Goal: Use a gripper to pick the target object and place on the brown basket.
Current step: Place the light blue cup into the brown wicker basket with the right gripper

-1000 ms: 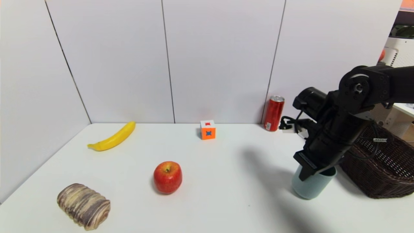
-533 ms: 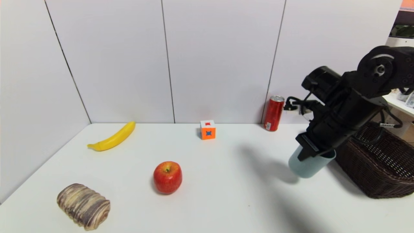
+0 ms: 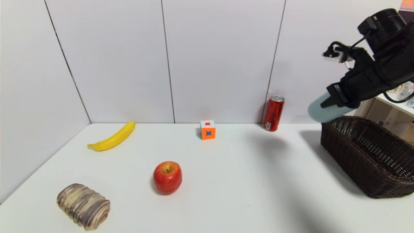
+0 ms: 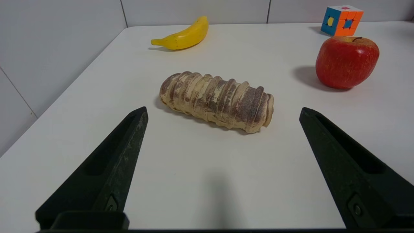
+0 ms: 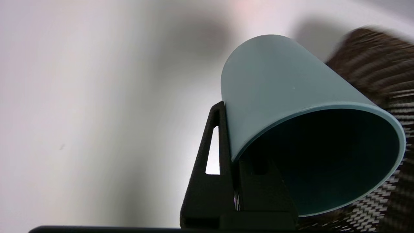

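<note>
My right gripper (image 3: 336,98) is shut on the rim of the pale blue-grey cup (image 3: 323,110), one jaw outside the wall and one inside. It holds the cup tilted in the air above the far-left corner of the brown basket (image 3: 372,158). In the right wrist view the cup (image 5: 284,87) shows its dark teal inside, with the gripper (image 5: 231,145) pinching its wall and the basket (image 5: 372,61) behind it. My left gripper (image 4: 223,113) is open and empty, low over the table in front of a bread roll.
On the white table (image 3: 226,181) lie a banana (image 3: 113,137), a bread roll (image 3: 83,205), a red apple (image 3: 167,177), a puzzle cube (image 3: 207,129) and a red soda can (image 3: 274,112) by the back wall. The basket stands at the table's right edge.
My right gripper has lifted the cup off the table and carried it up and right, from beside the basket to above the basket's left end. The cup now tilts more.
</note>
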`<act>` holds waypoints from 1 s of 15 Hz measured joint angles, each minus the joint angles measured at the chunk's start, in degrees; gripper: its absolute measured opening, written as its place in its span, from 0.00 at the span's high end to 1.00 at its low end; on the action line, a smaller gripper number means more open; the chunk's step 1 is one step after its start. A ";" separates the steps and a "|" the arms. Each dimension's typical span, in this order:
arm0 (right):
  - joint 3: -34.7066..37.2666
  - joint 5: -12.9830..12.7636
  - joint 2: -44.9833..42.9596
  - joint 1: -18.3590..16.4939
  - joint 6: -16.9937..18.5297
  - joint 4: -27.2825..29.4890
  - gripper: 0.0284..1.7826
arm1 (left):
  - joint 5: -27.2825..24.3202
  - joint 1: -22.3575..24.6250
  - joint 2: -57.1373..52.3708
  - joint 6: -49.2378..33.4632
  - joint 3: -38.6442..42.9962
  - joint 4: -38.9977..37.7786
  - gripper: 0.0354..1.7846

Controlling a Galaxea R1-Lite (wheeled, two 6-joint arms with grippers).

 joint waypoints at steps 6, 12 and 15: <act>0.30 0.17 0.41 -14.86 -4.13 -5.81 0.96 | 0.00 0.00 0.00 0.00 0.00 0.00 0.06; 5.23 0.21 4.11 -19.92 -3.67 -5.92 0.96 | 0.00 0.00 0.00 -0.02 0.00 -0.02 0.06; 6.47 0.09 7.42 -20.78 -3.52 -5.85 0.96 | 0.00 0.00 0.00 -0.02 0.00 0.00 0.06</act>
